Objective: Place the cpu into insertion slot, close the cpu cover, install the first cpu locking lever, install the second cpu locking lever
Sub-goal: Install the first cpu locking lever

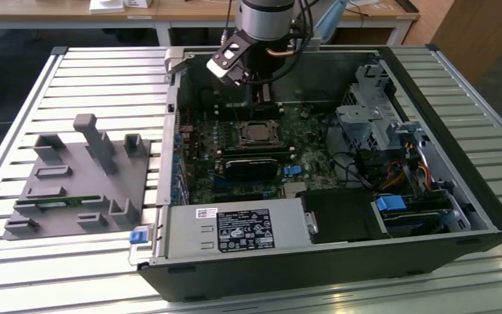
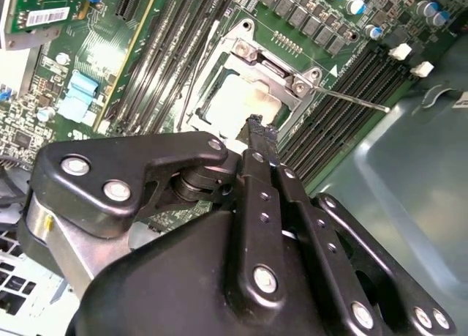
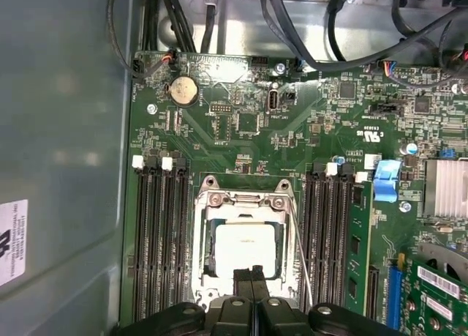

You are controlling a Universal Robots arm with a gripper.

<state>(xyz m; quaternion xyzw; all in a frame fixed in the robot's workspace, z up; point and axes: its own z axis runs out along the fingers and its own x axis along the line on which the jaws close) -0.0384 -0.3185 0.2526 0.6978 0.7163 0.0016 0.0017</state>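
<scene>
Fingers (image 3: 245, 281) pressed tight together, nothing between them. The gripper (image 3: 254, 271) hangs right over the near edge of the socket, and whether the tips touch metal I cannot tell. The second wrist view has the same closed tip (image 2: 256, 127) aimed at that edge.

The cpu (image 3: 245, 247) is seated in the insertion slot (image 1: 256, 133), its pale silver top showing through the window of the cpu cover (image 3: 241, 202). The cover lies down flat around the chip. A thin wire lever (image 3: 300, 255) runs along one side of the frame, its free end angling out above the memory slots (image 3: 157, 241), which flank the socket on both sides. Further up the green motherboard (image 3: 241, 153) sits a round coin battery (image 3: 183, 91), with black cables beyond it.

Pulling back to the exterior view, the board lies in the bottom of an open computer case (image 1: 460, 196). There's a grey power supply (image 1: 233, 229) at the front and drive cages with coloured wiring toward the exterior view's right.

The case rests on a slatted metal table (image 1: 102, 72). On the exterior view's left of it stands a grey fixture (image 1: 102, 147) with posts and holders, a green strip module (image 1: 63, 203) slotted into one of them. Behind it all are wooden desks (image 1: 190, 10).
</scene>
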